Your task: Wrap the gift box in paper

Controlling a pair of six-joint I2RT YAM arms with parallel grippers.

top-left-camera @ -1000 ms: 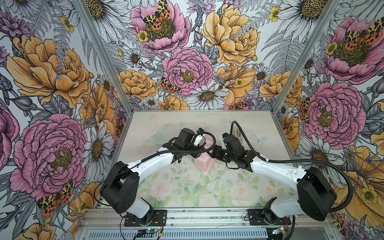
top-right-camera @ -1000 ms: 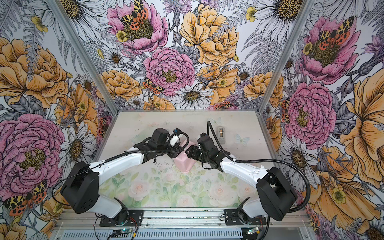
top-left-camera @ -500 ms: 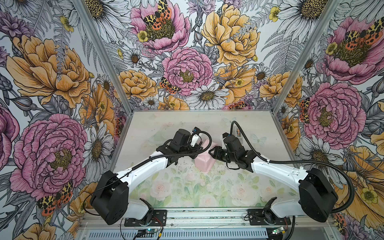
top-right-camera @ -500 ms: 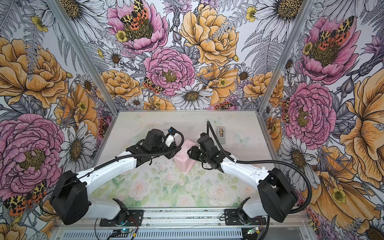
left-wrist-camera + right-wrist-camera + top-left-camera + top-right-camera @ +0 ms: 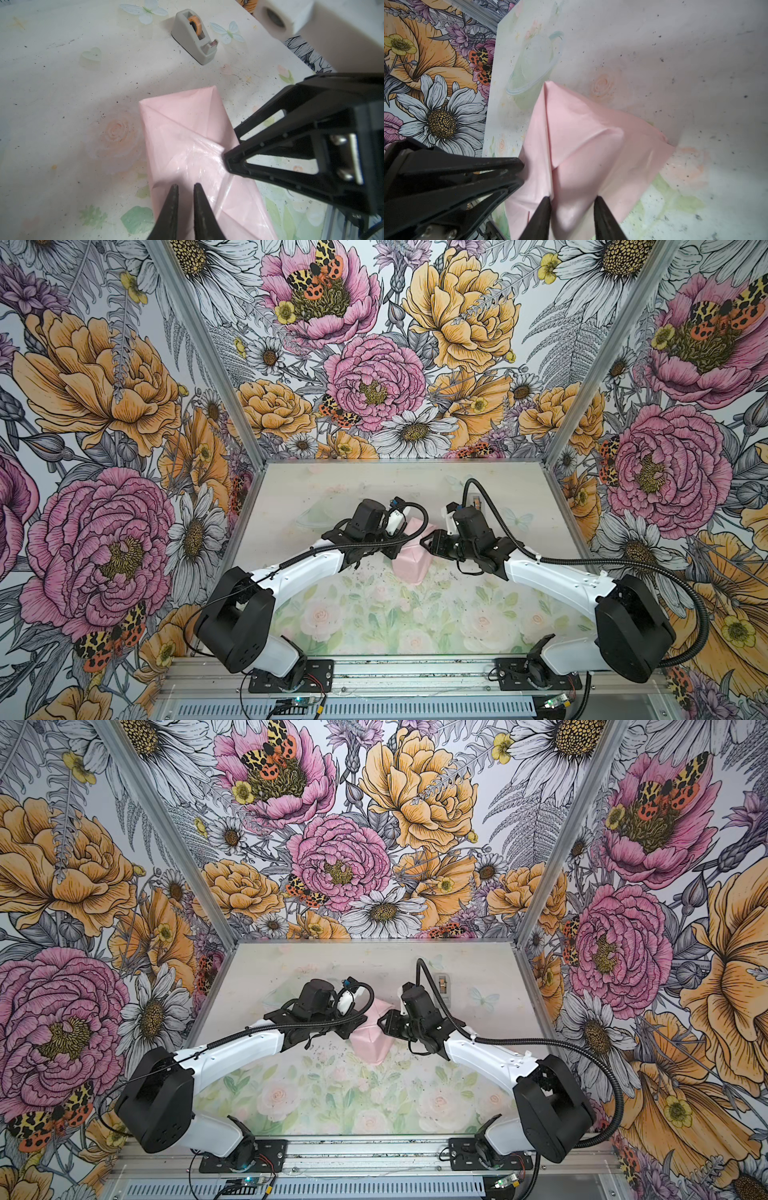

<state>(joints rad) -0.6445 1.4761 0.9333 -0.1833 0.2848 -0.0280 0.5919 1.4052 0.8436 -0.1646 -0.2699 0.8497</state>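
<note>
- The paper (image 5: 409,566), pale pink face out, lay folded into one boxy parcel on the tabletop (image 5: 374,614), directly between the two tools. The gift box could not be seen under it.
- The left tool (image 5: 186,187) hung over one end of the parcel, its fingers drawn nearly together with a slim gap. Whether they nipped a fold, I could not tell.
- The right tool (image 5: 572,198) met the parcel from the opposite side, fingers apart with a hump of paper between them. Whether they clamped it, I could not tell.
- The left arm (image 5: 299,572) and the right arm (image 5: 552,576) reached in from the near rail, elbows out by it, forearms slanting inward, wrists turned toward each other.
- Count: one parcel, two arms, two tools and one grey tape dispenser (image 5: 195,35), which stood apart beyond the right tool.
- Against a second before, the parcel lay in the same spot and both arms held much the same reach.
</note>
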